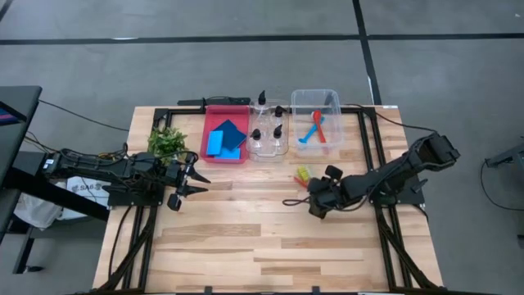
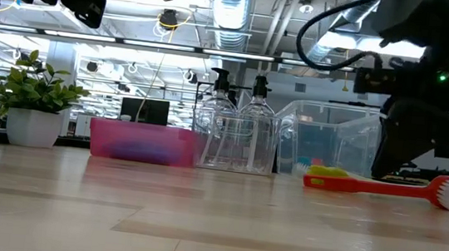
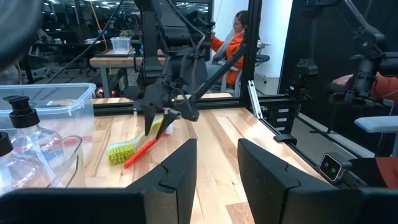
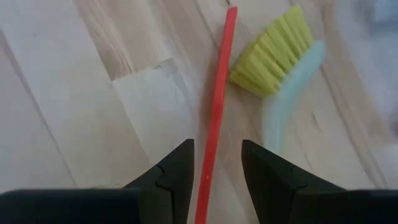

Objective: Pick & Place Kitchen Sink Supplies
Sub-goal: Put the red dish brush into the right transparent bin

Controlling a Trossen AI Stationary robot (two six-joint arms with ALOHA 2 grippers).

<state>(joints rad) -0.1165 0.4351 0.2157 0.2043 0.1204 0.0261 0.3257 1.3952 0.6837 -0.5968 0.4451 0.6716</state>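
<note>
My right gripper is hovering low over the table, jaws parted, straddling the red brush handle without gripping it; the handle's near end is running out of my sight. The yellow-green brush is lying just beside it, its handle blurred. My left gripper is waiting near the plant, jaws apart, empty. Bottles are standing in the clear bin, sponges in the red bin.

Matt wood table, clear (glossy) plastic bottles
</note>
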